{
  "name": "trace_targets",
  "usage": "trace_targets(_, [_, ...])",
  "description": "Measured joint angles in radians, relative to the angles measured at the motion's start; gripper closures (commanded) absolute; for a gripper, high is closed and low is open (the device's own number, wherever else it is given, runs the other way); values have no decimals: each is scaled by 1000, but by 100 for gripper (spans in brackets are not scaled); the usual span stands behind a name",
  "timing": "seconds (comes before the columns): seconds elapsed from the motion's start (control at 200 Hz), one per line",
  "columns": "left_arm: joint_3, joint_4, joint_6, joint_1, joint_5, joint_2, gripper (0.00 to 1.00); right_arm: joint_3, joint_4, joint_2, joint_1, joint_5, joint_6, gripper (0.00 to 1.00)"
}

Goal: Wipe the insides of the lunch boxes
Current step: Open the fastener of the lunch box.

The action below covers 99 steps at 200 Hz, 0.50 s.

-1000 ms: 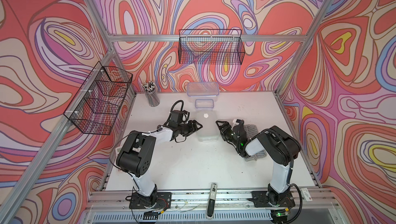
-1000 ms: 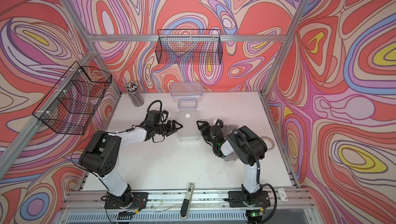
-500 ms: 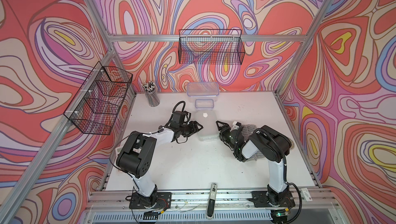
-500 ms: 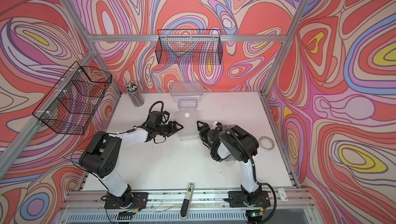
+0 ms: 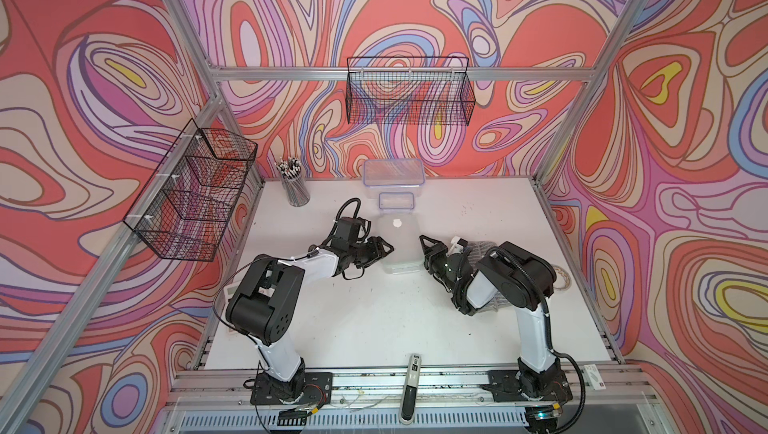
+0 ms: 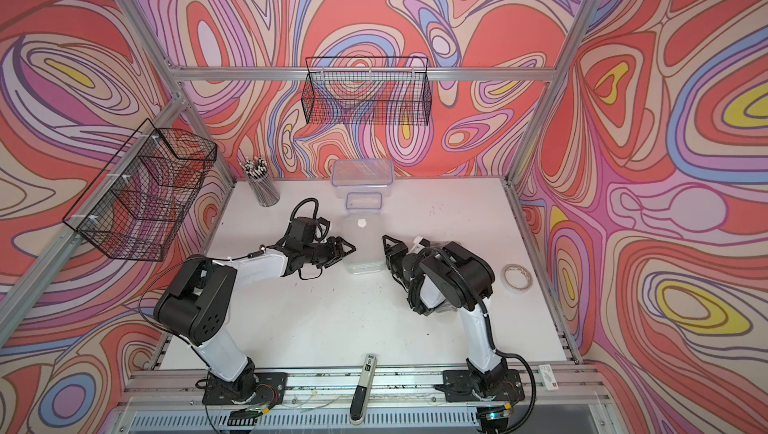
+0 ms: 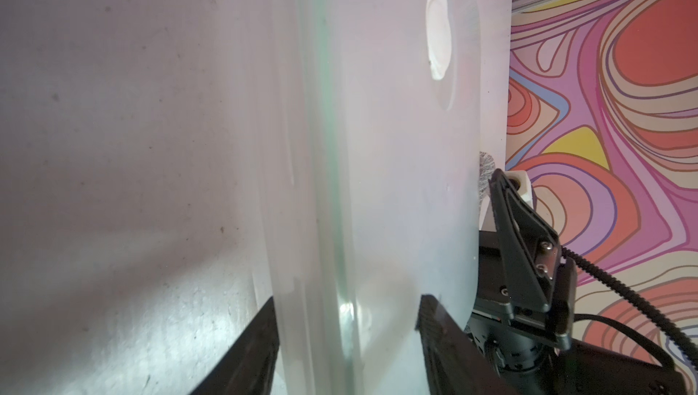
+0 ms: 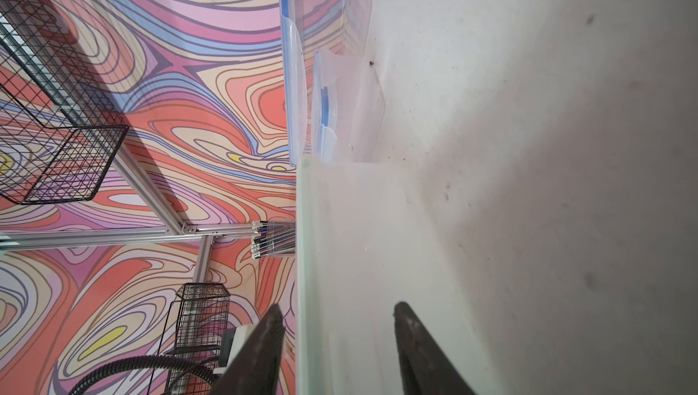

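Since a second ago your right arm's elbow has drawn in toward the frosted-lid box (image 5: pixel 401 245), and in a top view this has uncovered the tape roll (image 6: pixel 516 278) beyond the arm. None of the boxes has shifted.

Both top views show both arms reaching low, forearms almost level, and meeting the frosted-lid box from opposite sides. The left gripper (image 5: pixel 388 250) is at one long side and the right gripper (image 5: pixel 426 250) at the other.

The wrist views show the fingers up close. In the left one, they stand apart on either side of that box's rim. You cannot tell whether they press it. In the right one, the fingers are apart and clamp nothing – a sliver of wall shows between one finger and the lid's edge. This view also shows the other two boxes side-on, behind the frosted-lid box.

Count three lunch boxes in a row, all lidded – behind the frosted-lid box is the small blue-rimmed box (image 5: pixel 397 202), then the large blue-rimmed box (image 5: pixel 393 172). There are two arms, two wire baskets (image 5: pixel 409 91) and one pen cup (image 5: pixel 296 191). One grey cloth (image 5: pixel 482 247) lies under the right arm.
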<state>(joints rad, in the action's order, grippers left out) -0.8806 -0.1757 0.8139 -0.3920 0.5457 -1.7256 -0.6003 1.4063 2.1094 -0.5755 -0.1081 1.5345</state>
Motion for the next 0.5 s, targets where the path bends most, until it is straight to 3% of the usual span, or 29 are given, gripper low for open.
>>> trace_targets(0.366, [0,-3,12,0,-2,0,41,-3,7,0,-2,-12,15,60])
trace_targets(0.496, [2,-9,18,0,-5,0,42,-5,6,0,-2,-15,16,69])
